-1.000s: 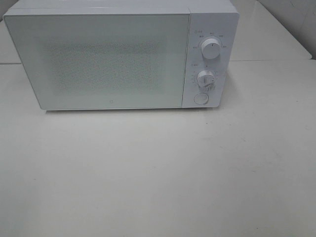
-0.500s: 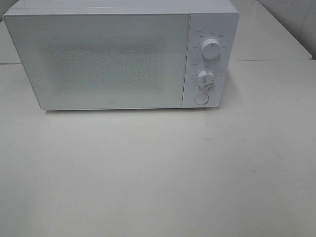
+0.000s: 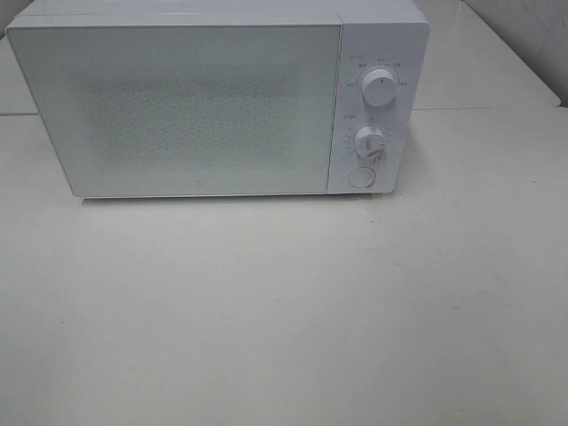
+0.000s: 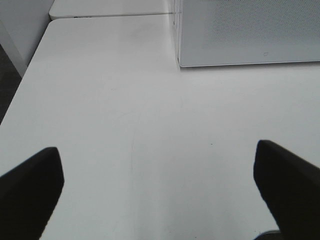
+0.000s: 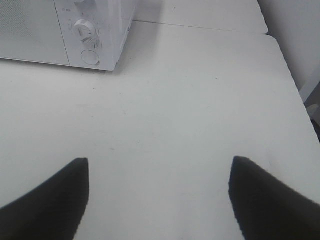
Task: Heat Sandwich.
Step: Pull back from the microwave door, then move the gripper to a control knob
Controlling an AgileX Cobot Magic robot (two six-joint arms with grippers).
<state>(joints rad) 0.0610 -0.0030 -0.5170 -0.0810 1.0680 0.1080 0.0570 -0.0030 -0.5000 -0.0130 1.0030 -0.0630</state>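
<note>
The sandwich is out of view in every frame. A white microwave (image 3: 217,98) stands at the back of the white table (image 3: 284,311) with its door shut; its frosted window hides the inside. Two knobs (image 3: 380,90) and a round button (image 3: 360,177) sit on its right panel. My left gripper (image 4: 157,185) hovers open over bare table, left of the microwave's corner (image 4: 250,35), with nothing between its black fingers (image 4: 30,190). Over the table right of the microwave (image 5: 65,30), my right gripper (image 5: 159,195) is open and empty too. Neither arm shows in the exterior high view.
A seam (image 3: 488,108) runs across the table behind the microwave's right side. The table's left edge (image 4: 22,85) drops to a dark floor, and its right edge (image 5: 292,75) ends near a pale wall.
</note>
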